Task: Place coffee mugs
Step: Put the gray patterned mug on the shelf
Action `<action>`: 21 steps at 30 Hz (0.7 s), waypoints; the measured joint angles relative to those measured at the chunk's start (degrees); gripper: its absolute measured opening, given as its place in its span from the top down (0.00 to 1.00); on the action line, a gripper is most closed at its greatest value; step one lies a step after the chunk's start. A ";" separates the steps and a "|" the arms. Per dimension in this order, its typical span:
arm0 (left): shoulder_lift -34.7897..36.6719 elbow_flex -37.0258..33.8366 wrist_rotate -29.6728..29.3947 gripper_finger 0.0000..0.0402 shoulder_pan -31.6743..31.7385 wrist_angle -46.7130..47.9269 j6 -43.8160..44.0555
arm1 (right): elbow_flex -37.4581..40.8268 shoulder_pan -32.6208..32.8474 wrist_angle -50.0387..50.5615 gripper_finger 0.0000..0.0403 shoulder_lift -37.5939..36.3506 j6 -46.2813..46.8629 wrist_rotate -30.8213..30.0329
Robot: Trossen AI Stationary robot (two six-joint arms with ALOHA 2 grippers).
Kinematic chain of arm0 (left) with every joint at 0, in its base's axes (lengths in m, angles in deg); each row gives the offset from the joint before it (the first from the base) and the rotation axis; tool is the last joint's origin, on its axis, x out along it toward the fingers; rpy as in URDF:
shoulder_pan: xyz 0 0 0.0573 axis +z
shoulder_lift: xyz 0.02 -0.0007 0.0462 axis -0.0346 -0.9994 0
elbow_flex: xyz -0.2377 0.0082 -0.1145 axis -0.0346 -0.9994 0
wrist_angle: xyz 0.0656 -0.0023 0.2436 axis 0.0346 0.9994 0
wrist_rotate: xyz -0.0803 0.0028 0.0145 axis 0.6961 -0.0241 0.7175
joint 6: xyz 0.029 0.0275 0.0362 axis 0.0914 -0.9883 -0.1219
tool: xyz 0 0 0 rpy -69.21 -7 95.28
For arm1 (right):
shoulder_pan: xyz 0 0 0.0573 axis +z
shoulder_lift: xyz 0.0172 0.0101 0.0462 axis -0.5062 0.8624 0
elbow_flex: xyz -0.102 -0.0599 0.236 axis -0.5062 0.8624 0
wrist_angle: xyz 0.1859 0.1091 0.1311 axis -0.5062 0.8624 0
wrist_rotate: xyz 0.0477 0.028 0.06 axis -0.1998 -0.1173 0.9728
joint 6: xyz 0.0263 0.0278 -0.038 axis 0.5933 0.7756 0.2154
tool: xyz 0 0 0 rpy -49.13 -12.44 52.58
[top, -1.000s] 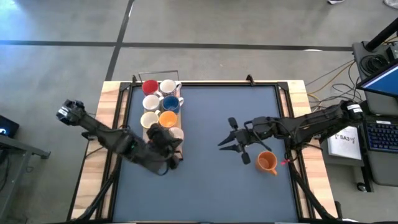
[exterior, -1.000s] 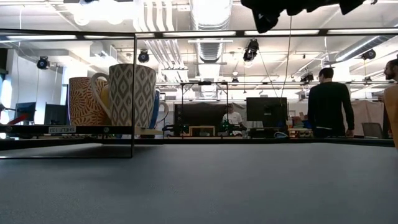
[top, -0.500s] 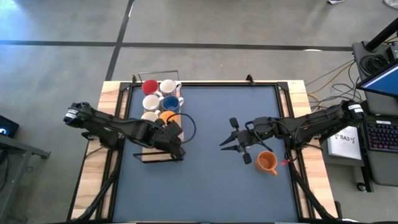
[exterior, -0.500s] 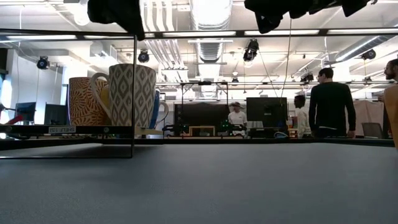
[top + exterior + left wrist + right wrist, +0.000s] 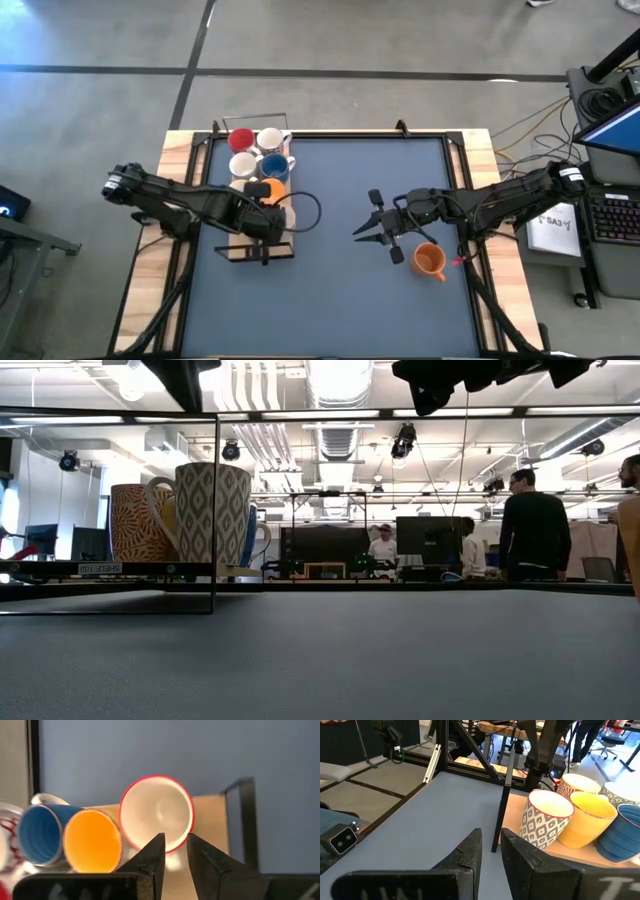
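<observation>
The left end effector [image 5: 263, 223] is hovering over the tray [image 5: 232, 250], fingers slightly parted and holding nothing, just above the upright red-rimmed mug [image 5: 156, 813]. The right end effector [image 5: 372, 228] is waiting, narrowly parted and empty. Seven mugs seem racked; the orange mug [image 5: 429, 261] is remaining on the worktop [image 5: 340, 300], mouth up, handle toward its near edge.

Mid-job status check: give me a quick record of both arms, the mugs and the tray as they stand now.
left tool: open, above the red-rimmed white mug in the tray
right tool: open, over the mat, holding nothing
loose mug: orange mug on the mat, beside the right tool
tray: left part of the table; also holds the blue mug and the red mug, among others
</observation>
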 joint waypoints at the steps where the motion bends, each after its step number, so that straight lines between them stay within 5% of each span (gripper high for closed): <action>1: 0.00 0.01 -0.31 0.84 0.00 0.69 -1.95 | 0.00 0.00 0.00 0.85 0.00 0.02 0.00; 21: 0.00 -0.48 -0.86 0.85 0.00 5.67 -19.18 | 0.11 0.00 0.00 0.84 0.02 0.91 0.00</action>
